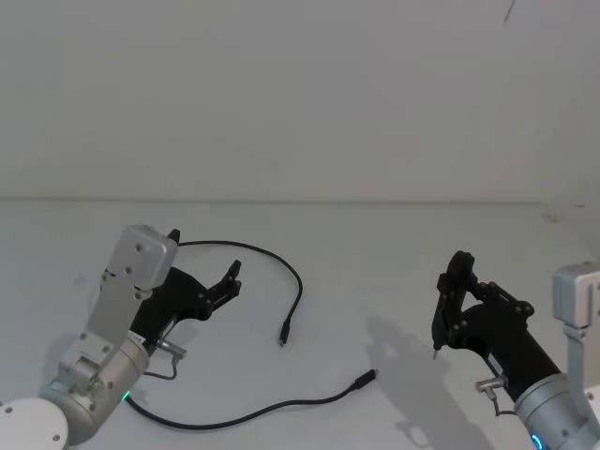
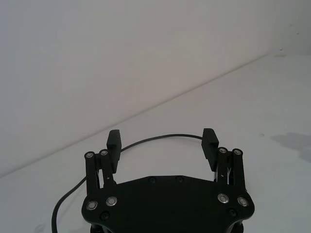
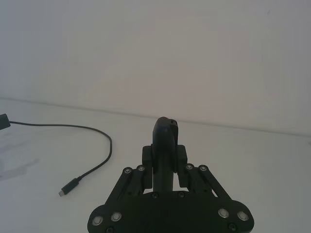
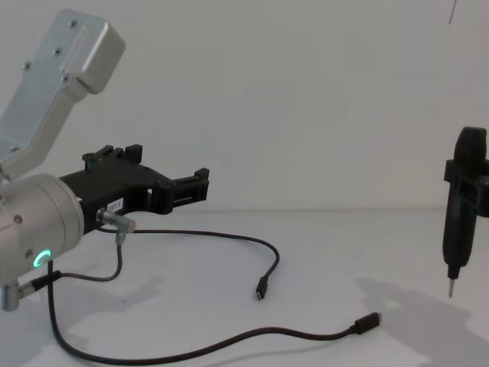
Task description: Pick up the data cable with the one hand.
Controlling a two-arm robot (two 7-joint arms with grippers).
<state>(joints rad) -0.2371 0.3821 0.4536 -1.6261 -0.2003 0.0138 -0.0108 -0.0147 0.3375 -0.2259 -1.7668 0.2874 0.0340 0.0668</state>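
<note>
On left claw [image 4: 200, 183]: white label [image 4: 114, 206] (illegible)

Long thin black data cable [image 1: 296, 277] lies on the flat white tabletop [image 1: 394, 272], left of centre. One run arcs from behind the long black angular left gripper [image 1: 203, 253], which hangs above the table; its plug rests mid-table. The other run lies nearer the robot, plug rightward. Slim black upright tool, held by the right gripper [image 1: 456, 286], is well apart, at right.

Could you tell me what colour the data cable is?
The data cable is black; the head view shows it best.
</note>
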